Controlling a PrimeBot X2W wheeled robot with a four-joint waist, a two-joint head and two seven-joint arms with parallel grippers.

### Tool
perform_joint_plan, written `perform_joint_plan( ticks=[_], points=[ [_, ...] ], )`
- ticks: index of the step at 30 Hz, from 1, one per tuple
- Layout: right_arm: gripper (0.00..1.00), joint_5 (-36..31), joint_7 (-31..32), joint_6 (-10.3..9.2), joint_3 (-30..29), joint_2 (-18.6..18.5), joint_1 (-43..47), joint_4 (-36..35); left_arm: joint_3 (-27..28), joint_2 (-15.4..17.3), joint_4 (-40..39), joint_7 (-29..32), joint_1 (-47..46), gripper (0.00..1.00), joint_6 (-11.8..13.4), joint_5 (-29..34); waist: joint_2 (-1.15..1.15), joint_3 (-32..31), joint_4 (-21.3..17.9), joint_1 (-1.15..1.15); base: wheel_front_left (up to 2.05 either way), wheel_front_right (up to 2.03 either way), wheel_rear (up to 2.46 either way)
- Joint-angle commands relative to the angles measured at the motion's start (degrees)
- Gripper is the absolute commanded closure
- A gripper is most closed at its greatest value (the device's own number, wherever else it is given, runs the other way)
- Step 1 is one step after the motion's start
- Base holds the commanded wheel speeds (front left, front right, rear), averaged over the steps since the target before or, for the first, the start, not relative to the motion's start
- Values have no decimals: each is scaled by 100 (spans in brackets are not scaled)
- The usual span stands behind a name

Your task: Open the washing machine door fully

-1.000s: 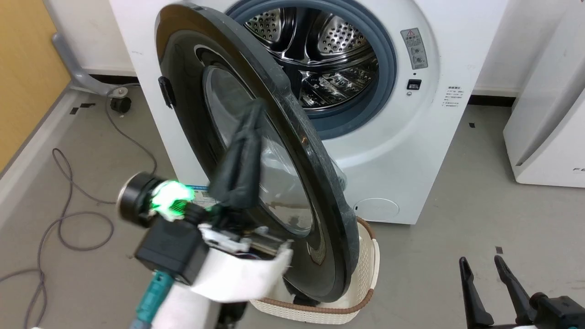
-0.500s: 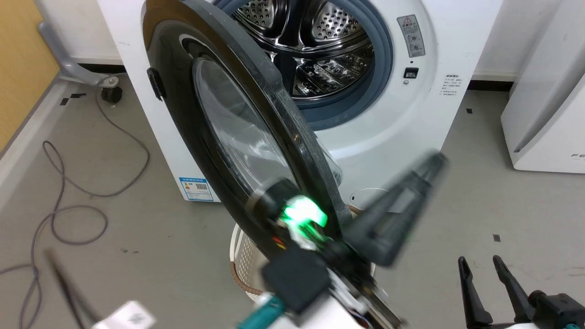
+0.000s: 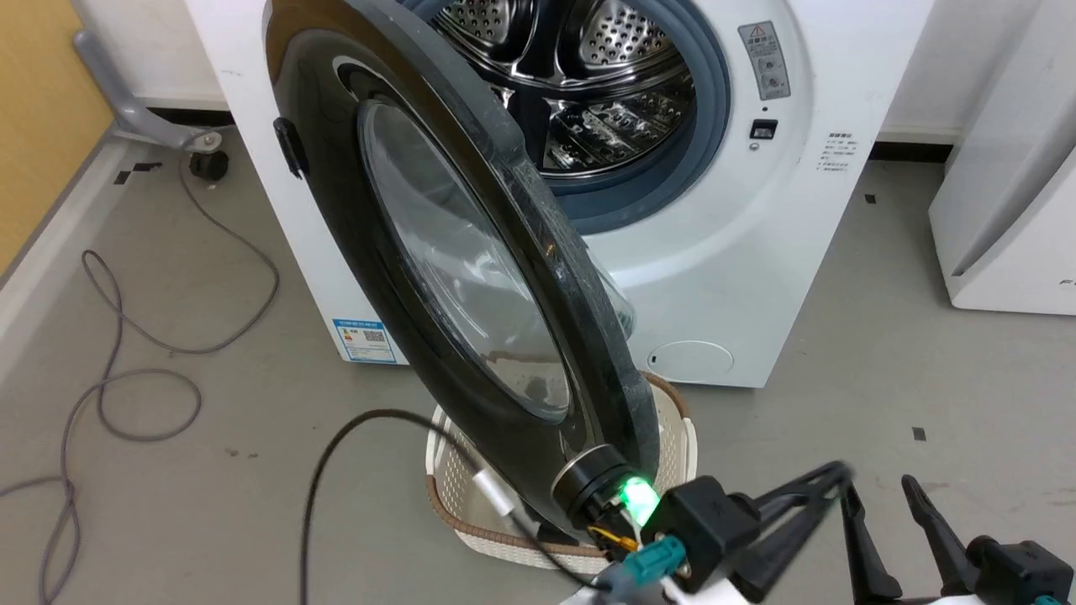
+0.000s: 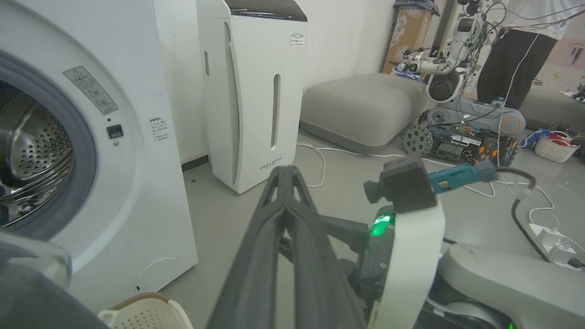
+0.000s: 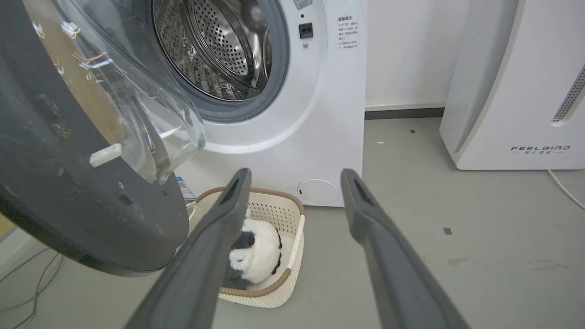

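The washing machine door (image 3: 471,277) is a glossy black disc with a clear glass bowl. It stands swung out from the white washer (image 3: 740,277), edge-on toward me, leaving the steel drum (image 3: 588,84) exposed. In the right wrist view the door's inner side (image 5: 68,183) fills the left. My left gripper (image 3: 832,479) sits below the door's lower rim and points right, away from the door. Its fingers are pressed together on nothing (image 4: 285,176). My right gripper (image 3: 883,496) rests open at the lower right, its fingers (image 5: 237,192) spread toward the washer's base.
A white woven basket (image 3: 677,420) sits on the floor under the door, holding a black-and-white plush toy (image 5: 256,251). Grey cables (image 3: 126,336) loop over the floor at left. A tall white appliance (image 3: 1009,210) stands right of the washer. Another robot (image 4: 457,123) and a person's legs (image 4: 516,64) are farther off.
My left arm has swung from the door's outer face at left, across the front, to low on the right, off the door. The door's angle looks the same. The right gripper stayed put.
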Motion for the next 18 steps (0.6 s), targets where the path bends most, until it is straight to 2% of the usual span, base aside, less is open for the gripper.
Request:
perform_joint_plan(
  ticks=[1, 9, 18],
  points=[
    [0, 30, 13, -4, 16, 23, -76, 14, 18, 24, 172, 35, 29, 100, 38, -36, 0, 25, -5, 0, 0, 0, 0],
    [0, 62, 33, -4, 64, 23, -159, 111, 173, -5, 1260, -123, -369, 100, 378, -198, 0, 90, -70, 0, 0, 0, 0],
    [0, 146, 3, -4, 92, 23, -213, 262, 109, -9, 1845, -516, -744, 100, 853, -721, 0, 113, -113, 0, 0, 0, 0]
  ],
)
